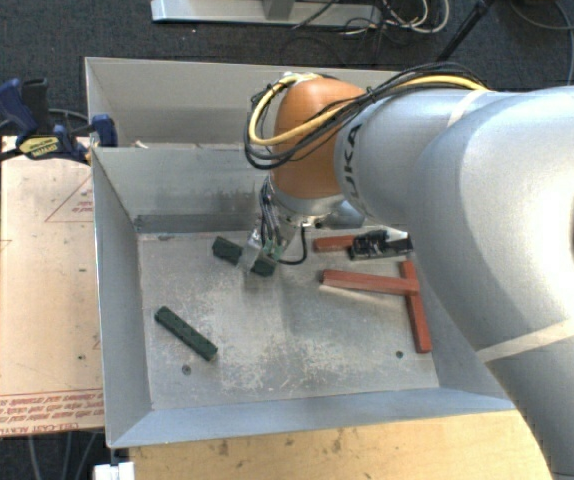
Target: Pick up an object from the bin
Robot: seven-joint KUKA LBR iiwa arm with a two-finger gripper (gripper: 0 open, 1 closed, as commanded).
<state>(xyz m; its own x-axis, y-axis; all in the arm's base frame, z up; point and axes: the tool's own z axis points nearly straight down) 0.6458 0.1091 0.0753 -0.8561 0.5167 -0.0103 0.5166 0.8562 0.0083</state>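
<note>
My gripper [267, 253] reaches down near the back middle of the bin floor, below the orange cover on the wrist. A dark green bar [263, 265] sits right at its fingertips, touching or just beneath them; whether it is between them I cannot tell. The same bar's other end [227, 250] lies just left of the gripper. A long dark green bar [186, 333] lies on the floor at the front left, well away from the gripper.
To the gripper's right lie a reddish-brown stick [369, 284], a second red stick [417, 308] crossing toward the front, a red strip [333, 244] and a small black-and-white piece [375, 244]. The arm covers the bin's right side.
</note>
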